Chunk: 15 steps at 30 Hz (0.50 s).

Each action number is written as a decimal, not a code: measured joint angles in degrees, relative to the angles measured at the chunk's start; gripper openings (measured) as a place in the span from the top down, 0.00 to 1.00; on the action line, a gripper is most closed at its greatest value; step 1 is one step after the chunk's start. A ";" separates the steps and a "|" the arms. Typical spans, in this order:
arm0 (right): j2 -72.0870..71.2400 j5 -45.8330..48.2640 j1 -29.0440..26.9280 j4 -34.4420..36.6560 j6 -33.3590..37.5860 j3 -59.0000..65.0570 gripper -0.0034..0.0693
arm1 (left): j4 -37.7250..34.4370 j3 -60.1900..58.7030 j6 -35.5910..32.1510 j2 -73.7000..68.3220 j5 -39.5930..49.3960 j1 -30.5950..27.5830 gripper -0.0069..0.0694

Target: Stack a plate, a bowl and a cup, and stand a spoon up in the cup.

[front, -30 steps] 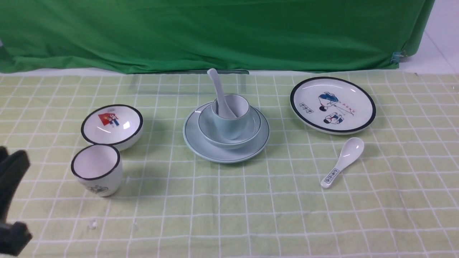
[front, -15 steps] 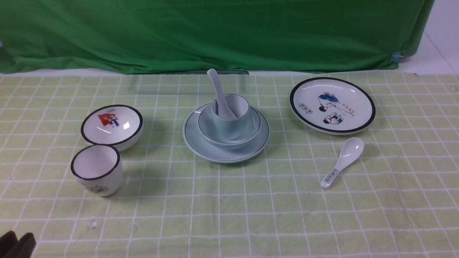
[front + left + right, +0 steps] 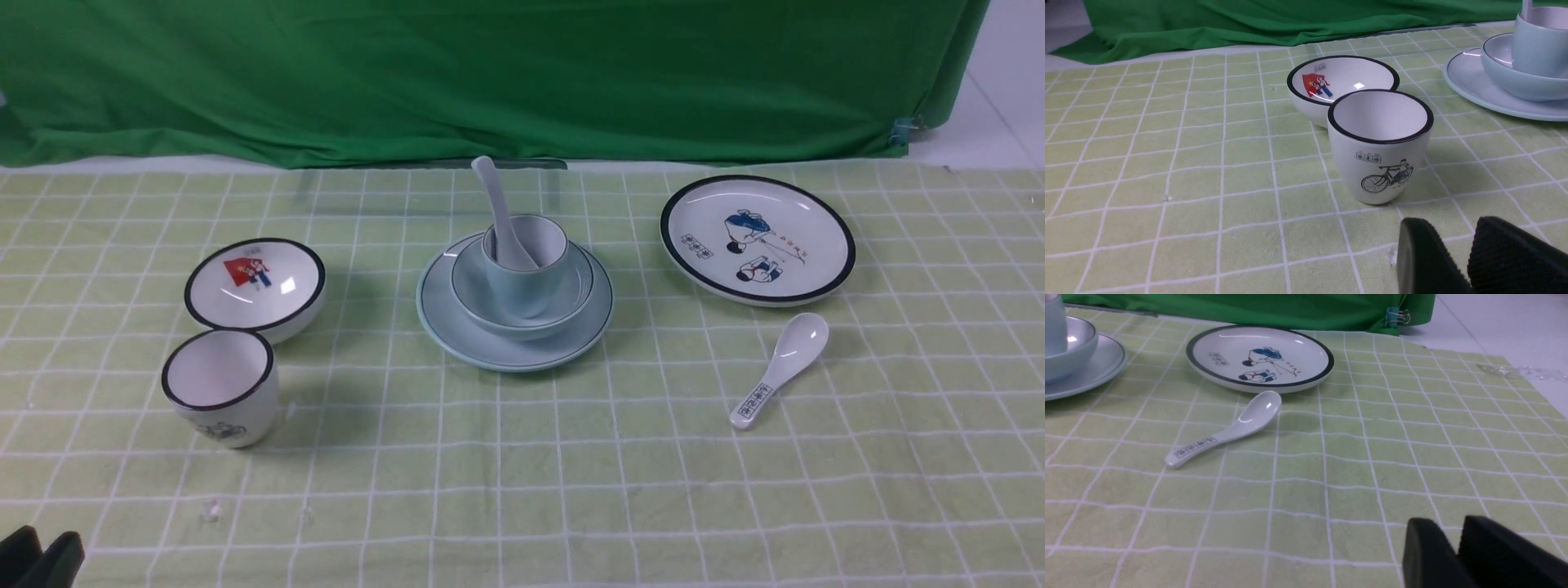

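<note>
At the middle of the checked cloth (image 3: 522, 457) sat the plate (image 3: 457, 327), with the bowl (image 3: 478, 290) on it, the cup (image 3: 522, 286) in the bowl, and the spoon (image 3: 498, 208) leaning inside the cup. The left gripper (image 3: 1461, 261) and right gripper (image 3: 1455, 551) hung low near the cloth's front edge, empty, jaws nearly together.

I'm looking at a staged lab or studio: a green backdrop (image 3: 490, 73) clipped (image 3: 1396, 316) behind a bench (image 3: 1004, 122) under a checked cloth (image 3: 522, 490), crockery laid out like test props.
</note>
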<state>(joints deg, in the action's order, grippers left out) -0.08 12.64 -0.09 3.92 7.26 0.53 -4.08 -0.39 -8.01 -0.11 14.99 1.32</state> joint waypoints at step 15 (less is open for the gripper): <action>0.00 0.00 0.00 0.00 0.00 0.00 0.68 | 0.82 0.00 -0.05 0.00 -0.30 0.00 0.71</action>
<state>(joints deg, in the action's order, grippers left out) -0.08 12.64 -0.09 3.92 7.26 0.53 -3.26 -0.39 -8.07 -0.11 14.69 1.32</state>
